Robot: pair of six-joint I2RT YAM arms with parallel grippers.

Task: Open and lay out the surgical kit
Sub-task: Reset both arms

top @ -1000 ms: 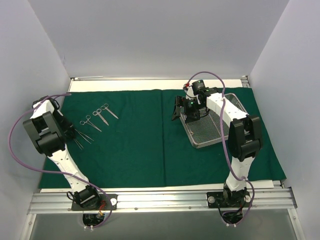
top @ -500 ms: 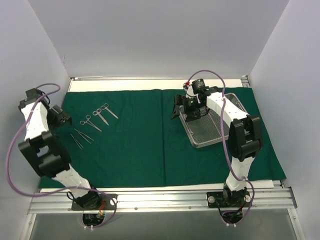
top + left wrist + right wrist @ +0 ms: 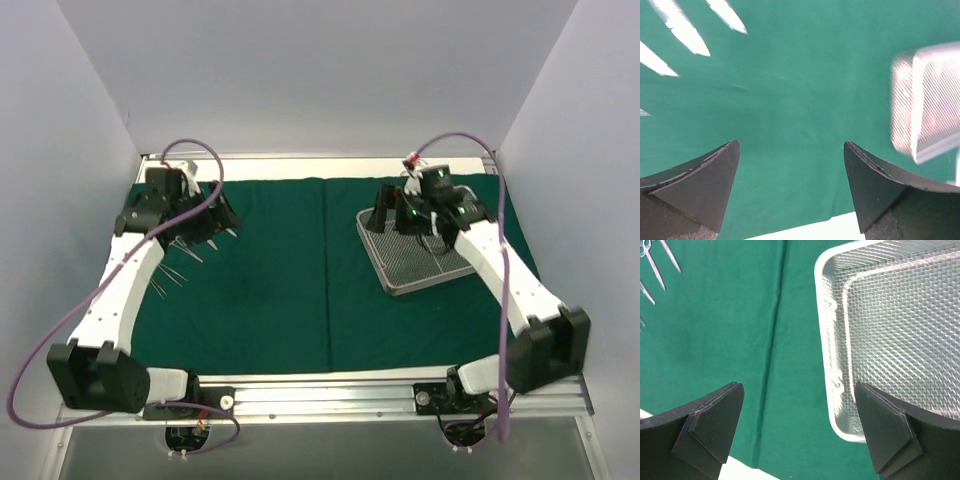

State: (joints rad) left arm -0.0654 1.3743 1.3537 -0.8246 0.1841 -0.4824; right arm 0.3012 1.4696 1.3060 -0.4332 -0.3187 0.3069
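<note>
Pale table (image 3: 260, 168); dark green drape (image 3: 270, 290) spread flat over it, crease down middle.

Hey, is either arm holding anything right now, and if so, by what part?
Nothing is held. The left gripper and the right gripper are both open, with nothing between their fingers.

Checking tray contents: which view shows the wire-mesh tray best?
Right wrist: the wire-mesh tray is close and sharp, mesh floor bare where visible. Top external shows it small, far edge behind the right gripper. Left wrist catches only a blurred corner.
</note>
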